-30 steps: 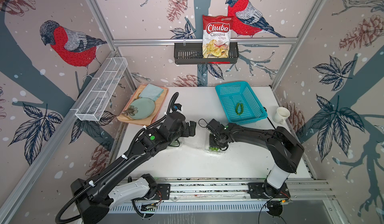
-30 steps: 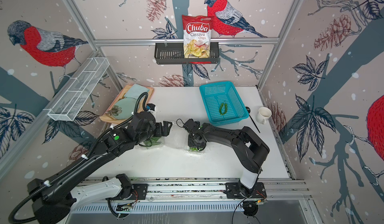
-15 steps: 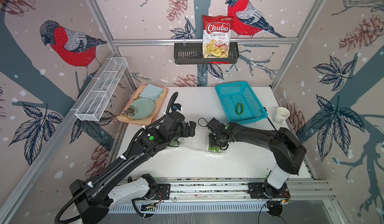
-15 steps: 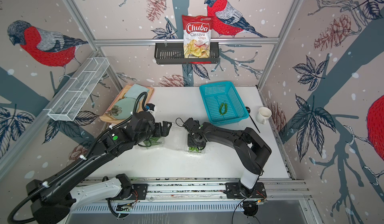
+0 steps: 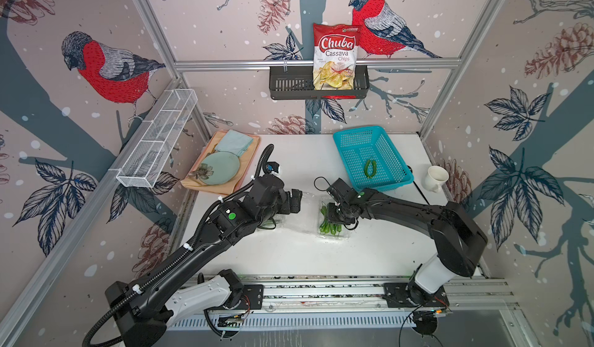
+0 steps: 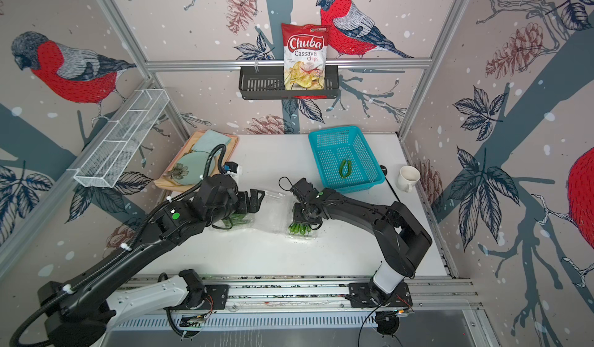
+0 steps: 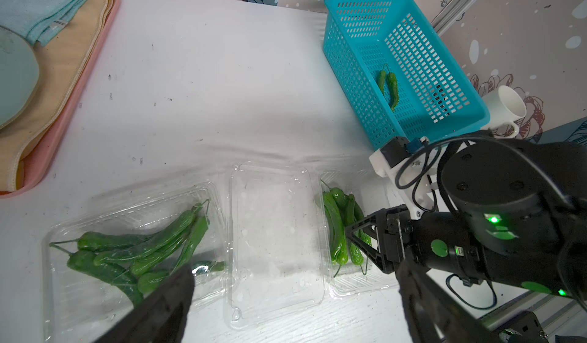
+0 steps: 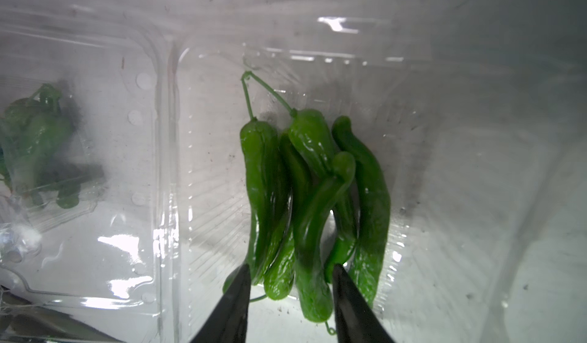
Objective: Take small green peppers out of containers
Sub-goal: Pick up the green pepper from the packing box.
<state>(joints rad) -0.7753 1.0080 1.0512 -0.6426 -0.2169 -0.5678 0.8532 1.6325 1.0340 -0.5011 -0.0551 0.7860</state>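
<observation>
step: right arm is working a pick from the open box; nothing is lifted yet.
right claw: sitting low over the pile, jaws partway apart and straddling the lower ends of two peppers. Can't tell whether it's clamping or only framing them.
left claw: spread wide, carrying nothing, hovering over the flopped-open lid between the two boxes.
open box: five or so peppers are lying bunched in its tray, stems pointing both ways.
other box: holding a bigger bunch; looks lidded, not certain.
basket: two peppers are lying in it, well apart from both boxes.
progress: reading this as early, since most of the load is sitting in the boxes.
next: calling for the jaws to close on one pepper only, then a straight lift clear of the tray wall.
risk: neighbours are touching, so a second may be coming up too. Nothing is pinning the thin box.
</observation>
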